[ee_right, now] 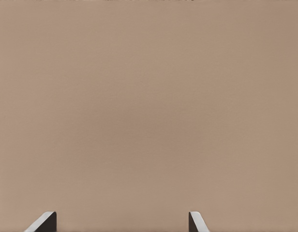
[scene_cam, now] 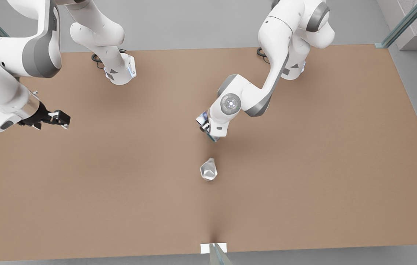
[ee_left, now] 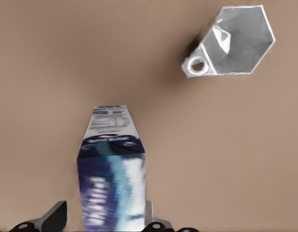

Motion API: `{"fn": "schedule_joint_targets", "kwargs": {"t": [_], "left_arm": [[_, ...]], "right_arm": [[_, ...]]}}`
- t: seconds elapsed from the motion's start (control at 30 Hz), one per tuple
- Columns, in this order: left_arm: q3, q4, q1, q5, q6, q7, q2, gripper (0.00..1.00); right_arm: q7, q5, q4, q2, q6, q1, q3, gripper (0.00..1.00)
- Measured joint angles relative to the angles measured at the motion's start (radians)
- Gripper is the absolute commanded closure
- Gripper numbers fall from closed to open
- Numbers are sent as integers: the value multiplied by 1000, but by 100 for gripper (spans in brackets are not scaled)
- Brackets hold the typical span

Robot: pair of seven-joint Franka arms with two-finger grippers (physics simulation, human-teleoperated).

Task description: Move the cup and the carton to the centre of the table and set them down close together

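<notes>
Right hand (ee_right: 121, 223): I see just its two dark fingertips (ee_right: 42, 222) poking in at the frame's edge, spread wide with bare surface between them.
Grip: from where I sit, nothing lies between the fingers, and neither tip touches anything I can make out.
Table (ee_right: 149, 106): plain light brown, matte, flat, running across everything beyond the fingertips.
Shading: I read a slightly darker, soft patch toward the middle of the table, with no sharp edge to it.
Height: the hand looks down at the table; whether it is close or high, I cannot tell.
</notes>
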Motion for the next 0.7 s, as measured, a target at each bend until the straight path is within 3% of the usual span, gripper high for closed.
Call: {"fn": "schedule_joint_targets", "kwargs": {"t": [0.17,0.33,0.43,0.5,0.53,0.6,0.63,0.7], "left_arm": [[2,0,6,0,-1,8,8,0],[10,105,12,23,-115,10,5,0],[18,140,130,138,-182,440,-4,0],[190,140,147,220,-226,914,-51,0],[214,140,161,247,-233,977,-80,0],[-130,140,528,309,-259,1044,-172,0],[-224,140,607,354,-267,1046,-189,0],[-249,140,711,419,-265,1178,-230,0]], "right_arm": [[-2,2,1,0,-2,-4,0,0],[-2,3,1,0,-2,-1,0,0],[-4,7,1,2,-2,-7,0,0],[-3,9,1,2,-2,-8,-1,0],[-2,9,1,2,-2,-8,0,0],[-3,4,1,2,-2,-7,-1,0],[-5,0,1,2,-2,-5,-2,0],[-5,2,1,2,-2,-3,-2,0]]}}
